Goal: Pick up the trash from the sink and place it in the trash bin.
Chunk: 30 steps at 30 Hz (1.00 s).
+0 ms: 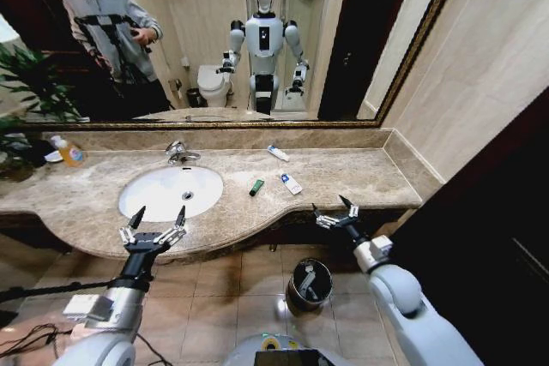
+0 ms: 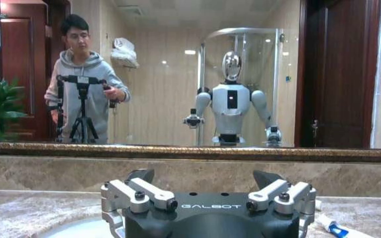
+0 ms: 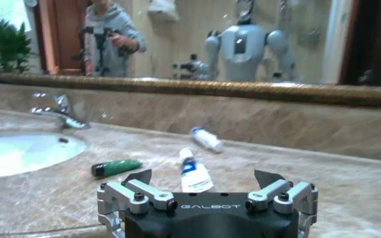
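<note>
White oval basin [image 1: 168, 192]: I see no trash inside.
Trash on counter: dark green tube [image 3: 116, 167], two white tubes [image 3: 194, 173].
Black bin [image 1: 309, 284]: floor, head view.
Left gripper [image 1: 153, 227]: fingers spread, over basin's front rim.
Right gripper [image 1: 335, 213]: fingers spread, empty.

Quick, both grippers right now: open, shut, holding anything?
Left gripper: open, empty, at the counter's front edge by the sink.
Right gripper: open, empty, at the counter edge above the trash bin.

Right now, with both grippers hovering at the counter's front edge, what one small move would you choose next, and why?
Probably reach the right gripper forward toward the white tube with a blue mark. Its fingers are open and empty, that tube is the piece lying nearest it on the countertop, and the trash bin stands just below that arm.
</note>
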Tool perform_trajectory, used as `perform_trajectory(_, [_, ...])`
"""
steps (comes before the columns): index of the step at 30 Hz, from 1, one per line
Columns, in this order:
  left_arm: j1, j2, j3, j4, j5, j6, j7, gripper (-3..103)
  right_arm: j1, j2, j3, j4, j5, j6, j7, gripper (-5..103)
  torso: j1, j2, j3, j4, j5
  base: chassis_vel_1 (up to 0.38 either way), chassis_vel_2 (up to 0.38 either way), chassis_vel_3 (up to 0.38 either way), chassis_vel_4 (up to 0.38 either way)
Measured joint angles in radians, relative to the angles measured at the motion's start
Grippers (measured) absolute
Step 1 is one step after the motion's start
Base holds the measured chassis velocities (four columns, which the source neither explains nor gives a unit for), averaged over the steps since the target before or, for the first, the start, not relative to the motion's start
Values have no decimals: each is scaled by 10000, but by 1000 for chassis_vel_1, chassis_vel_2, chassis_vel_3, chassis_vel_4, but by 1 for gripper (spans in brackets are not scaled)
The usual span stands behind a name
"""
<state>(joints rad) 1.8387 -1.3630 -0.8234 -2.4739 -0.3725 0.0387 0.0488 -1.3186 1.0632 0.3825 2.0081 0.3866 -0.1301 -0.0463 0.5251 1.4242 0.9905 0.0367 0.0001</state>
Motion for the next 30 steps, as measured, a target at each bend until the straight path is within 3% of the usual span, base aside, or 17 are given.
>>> perform_trajectory(6, [-1, 1, 0, 0, 0, 0, 0, 100, 1915, 15, -1460, -1239, 188, -198, 67, 100, 0, 0, 0, 1, -2, 0, 0, 0, 0])
perform_trajectory(12, [-1, 0, 0, 0, 0, 0, 0, 100, 3070, 337, -2265, -2284, 364, -635, 377, 100, 1, -1, 0, 1, -1, 0, 0, 0, 0])
perform_trajectory(27, [-1, 0, 0, 0, 0, 0, 0, 100, 4159, 866, -2638, -3646, 979, -1219, 885, 102, 0, -1, -1, 1, -1, 0, 0, 0, 0])
perform_trajectory(30, [0, 0, 0, 0, 0, 0, 0, 100, 4315, 864, -2647, -3796, 1163, -1287, 924, 97, -1, 0, -1, 0, -1, 0, 0, 0, 0])
